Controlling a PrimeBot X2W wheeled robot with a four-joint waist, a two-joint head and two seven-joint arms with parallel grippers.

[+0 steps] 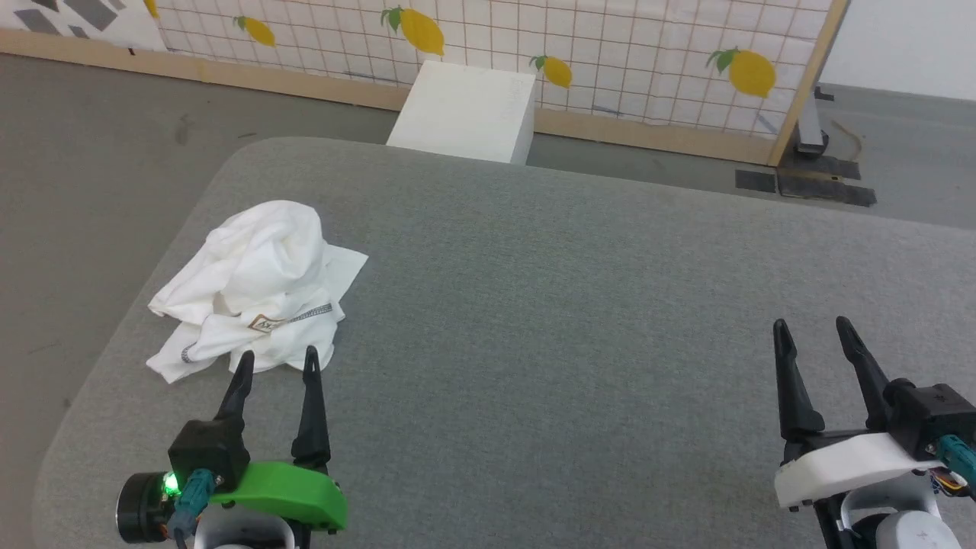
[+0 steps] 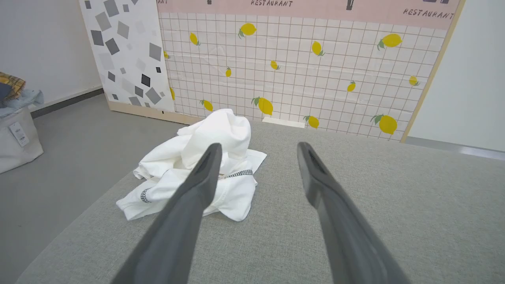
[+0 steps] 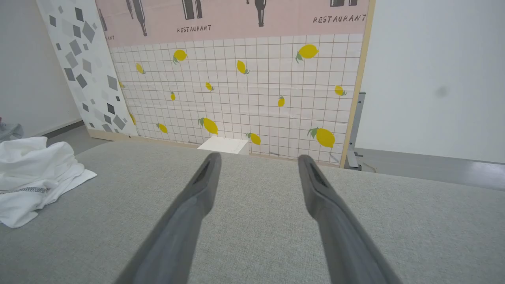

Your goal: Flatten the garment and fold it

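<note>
The garment [image 1: 259, 286] lies crumpled in a white heap on the left part of the grey table [image 1: 579, 305], with a tan neck label and dark zigzag stitching showing on its near side. In the left wrist view the garment [image 2: 232, 136] sits just beyond and left of the fingers. My left gripper [image 1: 278, 362] is open in the air, short of the heap, holding nothing. Far to the right, near the table's front, my right gripper [image 1: 812, 328] is open and empty. The right wrist view has the garment [image 3: 33, 173] at its left edge.
A white box [image 1: 465, 110] stands on the floor behind the table's far edge, before a lemon-patterned panel [image 1: 610, 53]. A white basket of clothes [image 2: 15, 130] sits on the floor at the left. The table's left edge runs close to the garment.
</note>
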